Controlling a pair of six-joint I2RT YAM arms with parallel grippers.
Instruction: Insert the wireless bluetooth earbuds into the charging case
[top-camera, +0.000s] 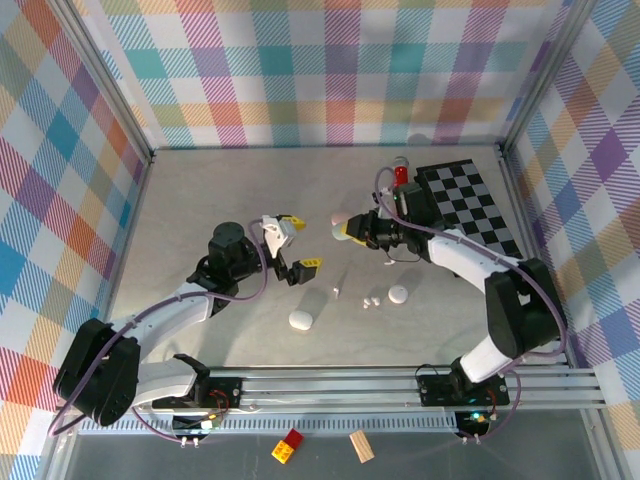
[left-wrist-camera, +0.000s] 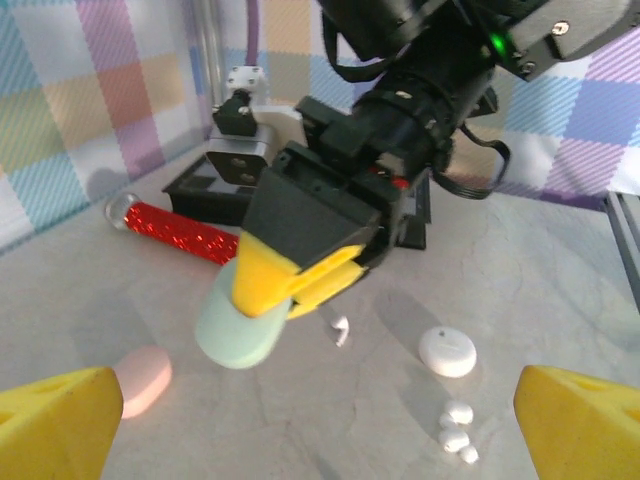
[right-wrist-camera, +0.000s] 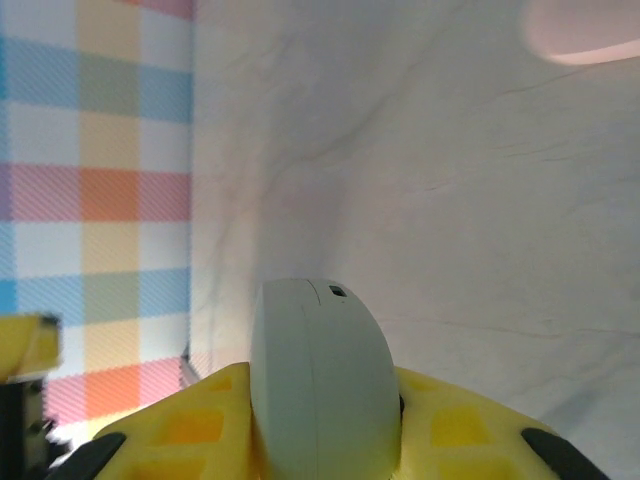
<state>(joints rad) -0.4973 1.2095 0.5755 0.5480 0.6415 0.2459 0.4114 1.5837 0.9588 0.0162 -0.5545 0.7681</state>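
Observation:
My right gripper (top-camera: 352, 232) is shut on a pale green charging case (left-wrist-camera: 232, 328), held on edge above the table with its lid closed (right-wrist-camera: 320, 380). My left gripper (top-camera: 298, 244) stands wide open just left of it, its yellow fingertips (left-wrist-camera: 60, 420) far apart and nothing between them. On the table lie a single white earbud (left-wrist-camera: 340, 330) and a small cluster of white earbuds (left-wrist-camera: 455, 430), also in the top view (top-camera: 370, 300). A pink case (top-camera: 340, 217) lies behind the green one.
Two white round cases lie on the table (top-camera: 301, 319) (top-camera: 398, 294). A red glittery tube (left-wrist-camera: 185, 232) and a black checkered mat (top-camera: 470, 205) sit at the back right. Plaid walls enclose the table on three sides.

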